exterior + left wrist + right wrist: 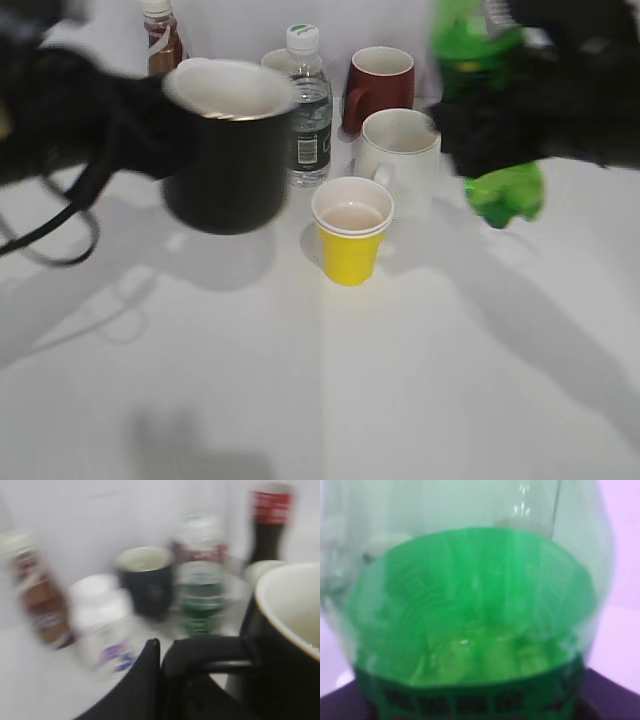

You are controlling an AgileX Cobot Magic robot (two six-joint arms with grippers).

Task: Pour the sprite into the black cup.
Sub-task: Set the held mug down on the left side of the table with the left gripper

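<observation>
The black cup (225,160), white inside, hangs in the air at the left, above the table. My left gripper (150,135) is shut on its loop handle. In the left wrist view the jaws (160,652) clamp the handle and the cup (285,645) fills the right edge. The sprite (505,195) is a green bottle held off the table at the upper right, roughly upright. My right gripper (500,125) is shut around its middle. The right wrist view is filled by the sprite (470,615), and the jaws are hidden behind it. The views are blurred.
A yellow cup (350,235) stands mid-table with a white mug (400,150), a dark red mug (380,85) and a water bottle (308,105) behind it. A brown bottle (162,40) is at the back left. The left wrist view shows a narrower dark mug (145,582) and a cola bottle (270,522).
</observation>
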